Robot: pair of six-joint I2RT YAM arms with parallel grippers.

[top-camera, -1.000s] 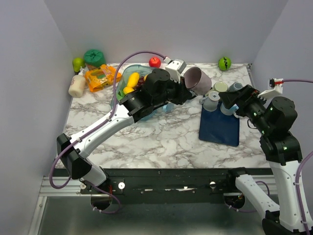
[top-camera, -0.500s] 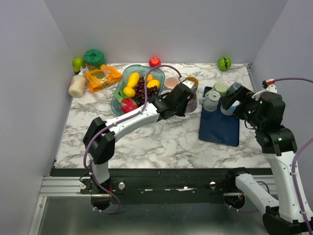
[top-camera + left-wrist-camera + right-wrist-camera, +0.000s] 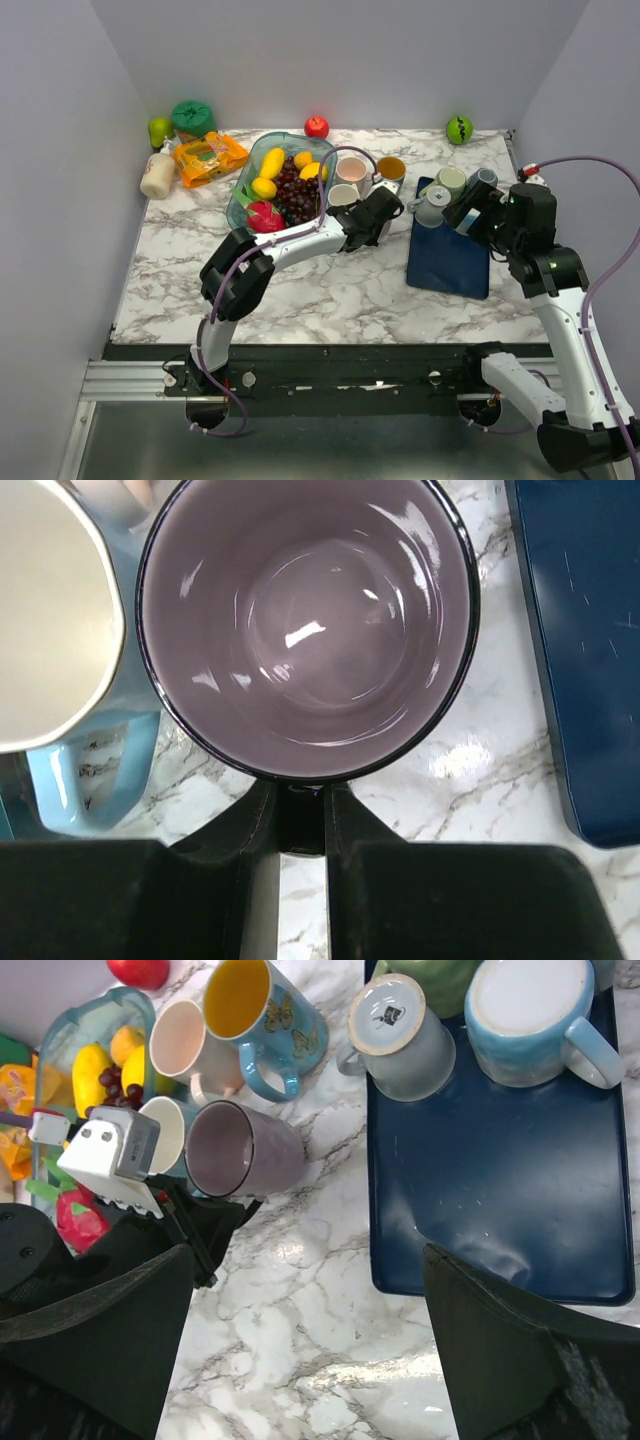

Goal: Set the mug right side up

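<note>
The purple mug [image 3: 305, 630] stands mouth up on the marble, its empty inside facing the left wrist camera. My left gripper [image 3: 300, 805] is shut on its dark handle. In the right wrist view the mug [image 3: 250, 1150] stands beside a white mug and a blue butterfly mug [image 3: 265, 1010], with the left gripper [image 3: 215, 1218] at its near side. In the top view the left gripper [image 3: 383, 215] covers most of the mug. My right gripper [image 3: 310, 1360] is open and empty above the blue mat; it also shows in the top view [image 3: 470, 208].
Upside-down mugs sit on the mat's far end: grey [image 3: 395, 1025], light blue [image 3: 525, 1010], green [image 3: 430, 972]. A pink mug [image 3: 350, 170] and a fruit bowl [image 3: 252, 168] lie left of the purple mug. A red apple [image 3: 316, 126] and a green ball [image 3: 459, 129] are at the back.
My left arm has brought the purple mug down from a tilted hold in the air to stand mouth up beside the other mugs. The right arm has come down lower.
</note>
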